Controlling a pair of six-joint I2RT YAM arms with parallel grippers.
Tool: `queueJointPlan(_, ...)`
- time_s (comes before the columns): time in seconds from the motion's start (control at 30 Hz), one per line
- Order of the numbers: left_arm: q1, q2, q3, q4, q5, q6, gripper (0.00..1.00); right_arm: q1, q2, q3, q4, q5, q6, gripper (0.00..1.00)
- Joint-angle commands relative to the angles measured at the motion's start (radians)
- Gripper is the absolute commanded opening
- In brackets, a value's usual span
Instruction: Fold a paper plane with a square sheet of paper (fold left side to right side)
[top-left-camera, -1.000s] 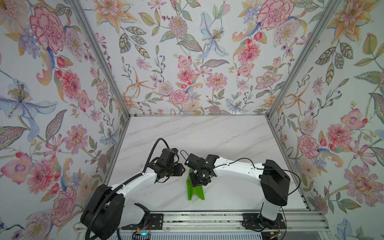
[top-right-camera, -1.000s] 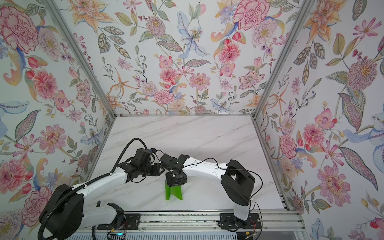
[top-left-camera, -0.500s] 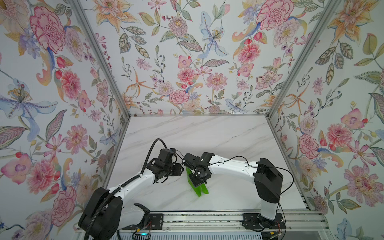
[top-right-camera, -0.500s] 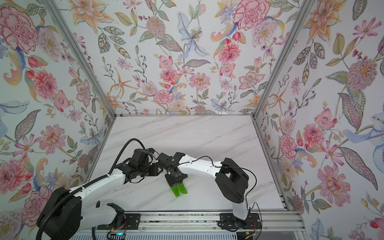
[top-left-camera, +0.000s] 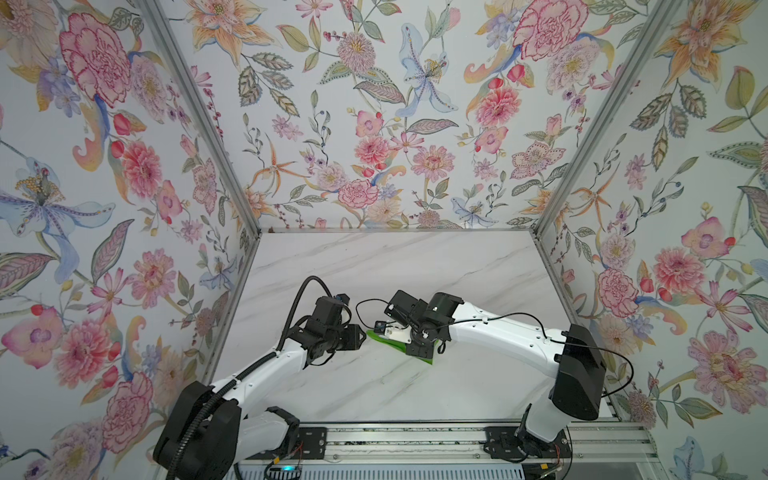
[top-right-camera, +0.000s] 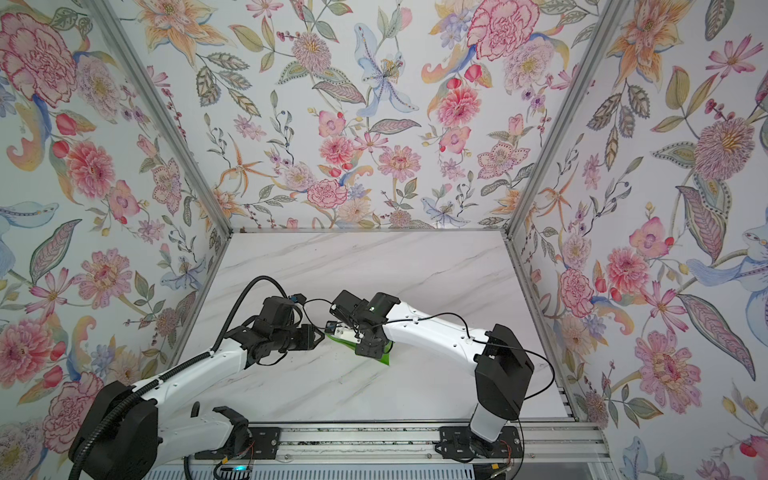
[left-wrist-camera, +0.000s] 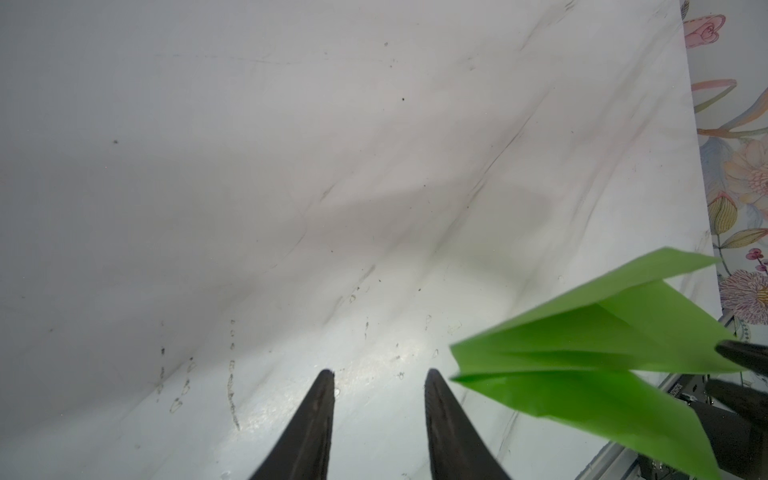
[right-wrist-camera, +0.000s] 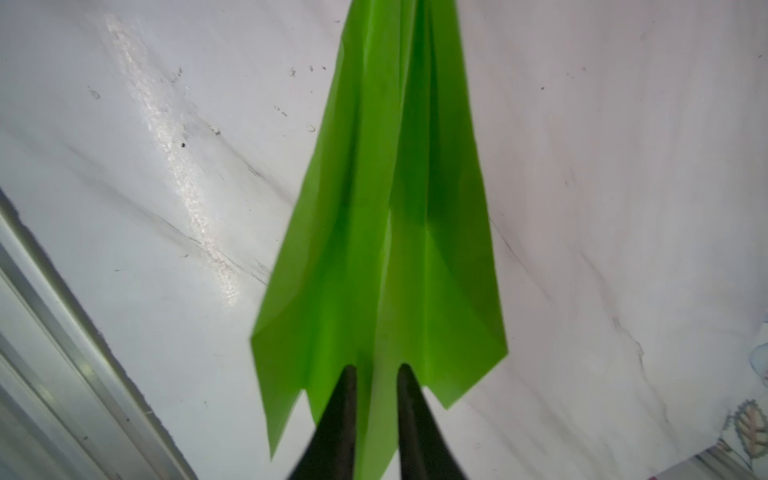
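The square sheet of paper is folded into a bright green paper plane (top-left-camera: 386, 341) (top-right-camera: 341, 338). It is a slim dart with two wings and a centre crease (right-wrist-camera: 374, 208). My right gripper (right-wrist-camera: 377, 368) (top-left-camera: 420, 351) is shut on the centre fold at the plane's wide tail, one finger on each side, and holds it well above the table. The nose points left toward my left gripper (top-left-camera: 362, 336) (left-wrist-camera: 379, 372). That gripper is open and empty close to the nose, and the plane (left-wrist-camera: 602, 345) lies just beside one of its fingers.
The white marble table (top-left-camera: 395, 266) is boxed in by flowered walls on three sides. A metal rail (top-left-camera: 415, 440) carrying both arm bases runs along the front edge. Bare tabletop lies behind and in front of the grippers.
My right gripper has swung the plane from pointing at the back wall to pointing left at the left gripper, and has pulled back slightly to the right. The left arm barely moved.
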Motion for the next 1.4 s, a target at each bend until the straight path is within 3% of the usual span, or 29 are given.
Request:
queueJointPlan(0.0, 0.011, -0.019, -0.011, 0.007, -0.008, 0.01, 0.39, -0.057, -0.031, -0.016, -0.015, -0.032, -0.035, 0.47)
queueJointPlan(0.1, 0.013, -0.008, -0.011, 0.013, -0.004, 0.016, 0.39, -0.059, -0.077, -0.064, 0.084, 0.002, 0.136, 0.53)
queueJointPlan(0.27, 0.011, 0.037, -0.001, 0.058, 0.041, 0.022, 0.4, -0.063, -0.118, -0.133, 0.207, 0.01, 0.672, 0.53)
queueJointPlan(0.43, 0.011, 0.155, 0.061, 0.104, 0.091, 0.052, 0.4, -0.073, -0.116, -0.22, 0.283, -0.12, 1.218, 0.5)
queueJointPlan(0.53, 0.01, 0.258, 0.127, 0.11, 0.131, 0.079, 0.4, -0.051, -0.146, -0.318, 0.447, -0.203, 1.407, 0.52)
queueJointPlan(0.73, 0.007, 0.427, 0.229, 0.102, 0.195, 0.101, 0.36, -0.05, -0.21, -0.453, 0.585, -0.177, 1.643, 0.67)
queueJointPlan(0.97, -0.026, 0.446, 0.195, 0.114, 0.252, 0.105, 0.3, -0.1, -0.23, -0.542, 0.595, -0.161, 1.847, 0.68)
queueJointPlan(1.17, -0.072, 0.391, 0.112, 0.153, 0.285, 0.076, 0.28, -0.166, -0.251, -0.56, 0.581, -0.143, 1.89, 0.62)
queueJointPlan(1.37, -0.124, 0.324, 0.01, 0.271, 0.342, -0.023, 0.28, -0.21, -0.242, -0.566, 0.566, -0.159, 1.846, 0.55)
